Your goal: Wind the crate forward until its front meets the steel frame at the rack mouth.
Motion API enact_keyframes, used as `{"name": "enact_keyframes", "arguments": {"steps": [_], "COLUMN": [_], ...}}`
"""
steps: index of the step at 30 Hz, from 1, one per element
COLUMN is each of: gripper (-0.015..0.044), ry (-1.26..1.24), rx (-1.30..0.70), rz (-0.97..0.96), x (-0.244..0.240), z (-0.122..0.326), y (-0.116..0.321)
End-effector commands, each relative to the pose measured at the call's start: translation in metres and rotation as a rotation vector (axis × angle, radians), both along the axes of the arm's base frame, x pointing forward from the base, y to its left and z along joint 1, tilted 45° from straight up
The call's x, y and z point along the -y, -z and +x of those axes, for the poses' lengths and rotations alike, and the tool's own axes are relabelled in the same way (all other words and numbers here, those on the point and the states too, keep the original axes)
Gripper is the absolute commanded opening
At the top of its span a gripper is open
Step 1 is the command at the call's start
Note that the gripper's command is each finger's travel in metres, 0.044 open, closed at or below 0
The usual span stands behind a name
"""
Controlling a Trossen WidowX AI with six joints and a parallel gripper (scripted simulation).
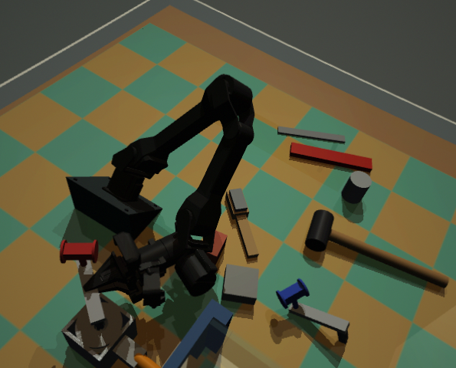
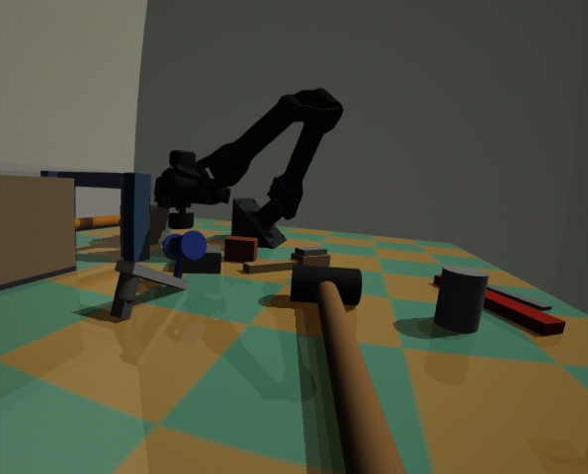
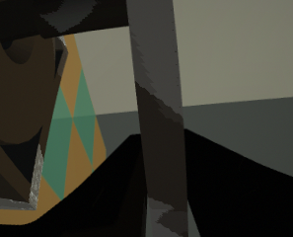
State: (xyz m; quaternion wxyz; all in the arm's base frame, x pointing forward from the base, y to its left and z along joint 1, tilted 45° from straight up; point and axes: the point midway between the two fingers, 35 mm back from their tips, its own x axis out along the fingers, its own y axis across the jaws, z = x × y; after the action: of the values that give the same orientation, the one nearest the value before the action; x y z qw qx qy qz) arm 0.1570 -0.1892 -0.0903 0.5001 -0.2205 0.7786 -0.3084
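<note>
Nearly closed, the gripper (image 1: 88,286) (image 2: 170,188) (image 3: 158,142) grips the pale arm of the red-knobbed winch handle (image 1: 94,307) (image 3: 158,64), which stands over the round top of the winch (image 1: 75,337) (image 3: 18,99). Beyond the winch, an orange strap (image 1: 146,361) (image 2: 106,221) runs toward the blue frame (image 1: 194,325) (image 2: 136,216), with the brown crate (image 2: 23,229) at the frame's other side. Farther off lie a blue-knobbed crank (image 1: 319,315) (image 2: 155,276) and a mallet (image 1: 382,255) (image 2: 347,352).
</note>
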Motion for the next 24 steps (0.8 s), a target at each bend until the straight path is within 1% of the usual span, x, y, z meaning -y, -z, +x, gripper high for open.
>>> {"name": "enact_keyframes", "arguments": {"steps": [1, 24], "gripper": [0.0, 0.0], "ry": [0.0, 0.001], "rx": [0.001, 0.0], "rz": [-0.006, -0.006], "x": [-0.0004, -0.0041], "z": [0.0004, -0.0002], "y": [0.0003, 0.0044]}}
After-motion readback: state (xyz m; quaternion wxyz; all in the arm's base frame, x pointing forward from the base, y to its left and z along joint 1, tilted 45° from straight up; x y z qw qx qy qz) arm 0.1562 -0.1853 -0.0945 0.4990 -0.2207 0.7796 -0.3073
